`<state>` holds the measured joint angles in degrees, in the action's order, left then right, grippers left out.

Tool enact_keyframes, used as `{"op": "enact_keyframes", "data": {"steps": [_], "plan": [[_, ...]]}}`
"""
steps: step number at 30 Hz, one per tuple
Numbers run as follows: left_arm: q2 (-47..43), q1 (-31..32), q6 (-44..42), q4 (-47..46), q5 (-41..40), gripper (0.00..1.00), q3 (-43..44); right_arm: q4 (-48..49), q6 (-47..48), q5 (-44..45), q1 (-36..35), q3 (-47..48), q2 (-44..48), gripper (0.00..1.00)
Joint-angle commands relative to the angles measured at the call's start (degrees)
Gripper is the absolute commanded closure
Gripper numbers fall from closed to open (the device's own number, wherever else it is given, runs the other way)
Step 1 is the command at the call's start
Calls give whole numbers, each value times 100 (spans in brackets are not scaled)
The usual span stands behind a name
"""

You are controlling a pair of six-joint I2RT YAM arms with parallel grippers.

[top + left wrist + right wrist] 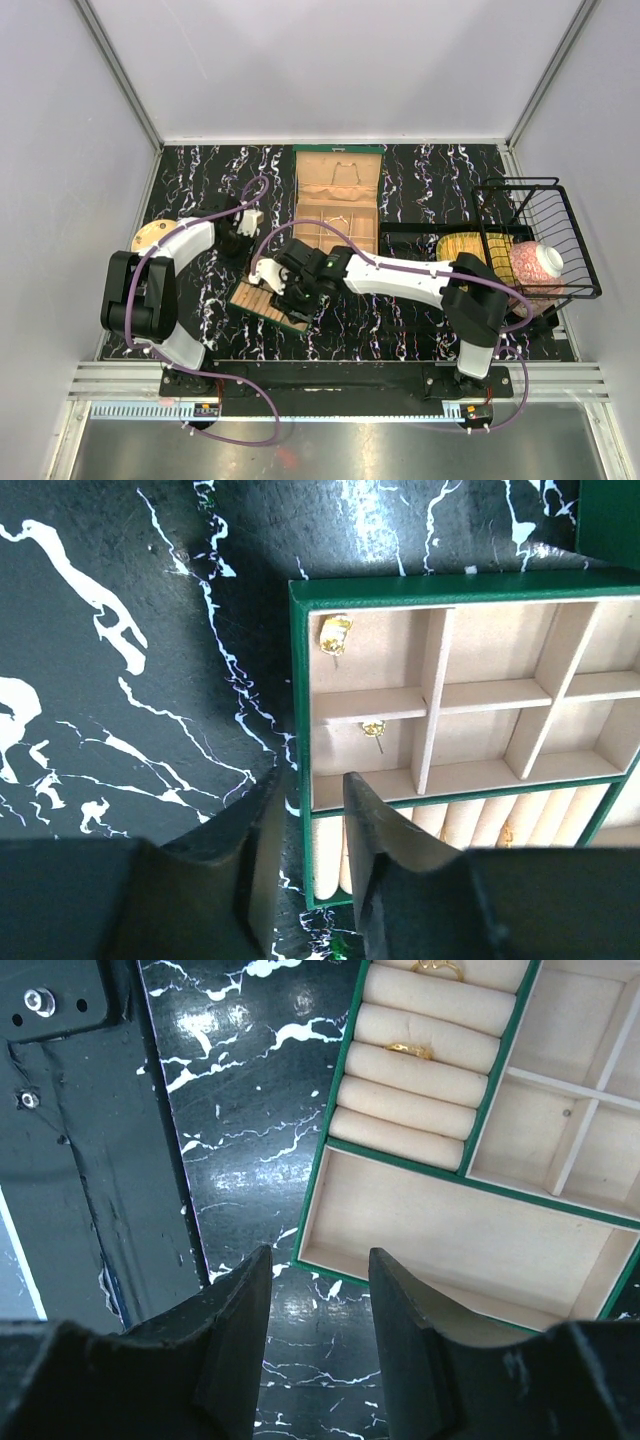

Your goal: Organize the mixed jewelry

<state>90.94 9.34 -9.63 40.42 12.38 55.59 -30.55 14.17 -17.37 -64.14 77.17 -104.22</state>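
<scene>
The green jewelry box (338, 215) lies open in the middle of the table, its tan compartments showing. In the left wrist view two gold-toned pieces (335, 633) (373, 728) sit in separate compartments of the box (297, 680), and a gold ring (505, 832) rests on the rolls. My left gripper (312, 780) hovers at the box's left wall (247, 222), slightly open and holding nothing. The right wrist view shows two gold rings (411, 1050) (437, 968) on the ring rolls. My right gripper (320, 1255) is open and empty over the marble, by a small green-edged tray (262, 300).
A black wire basket (535, 235) holding a pink bowl (535, 265) stands at the right, with a yellow woven mat (468, 245) beside it on a black tray. A round wooden disc (152, 235) lies at the left edge. The right arm stretches across the table's front.
</scene>
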Motion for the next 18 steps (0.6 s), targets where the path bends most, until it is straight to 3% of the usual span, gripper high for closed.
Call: {"op": "enact_keyframes", "data": {"steps": [1,5,18], "plan": [[-137,24,5,-44,89,65,180,303,-178,224,-177,-52,25,50],[-295,15,-118,-35,45,59,154,347,-213,418,-239,-79,-54,50],[-1201,-117,-435,106,10,54,487,541,-345,761,-459,-88,-440,50]]}}
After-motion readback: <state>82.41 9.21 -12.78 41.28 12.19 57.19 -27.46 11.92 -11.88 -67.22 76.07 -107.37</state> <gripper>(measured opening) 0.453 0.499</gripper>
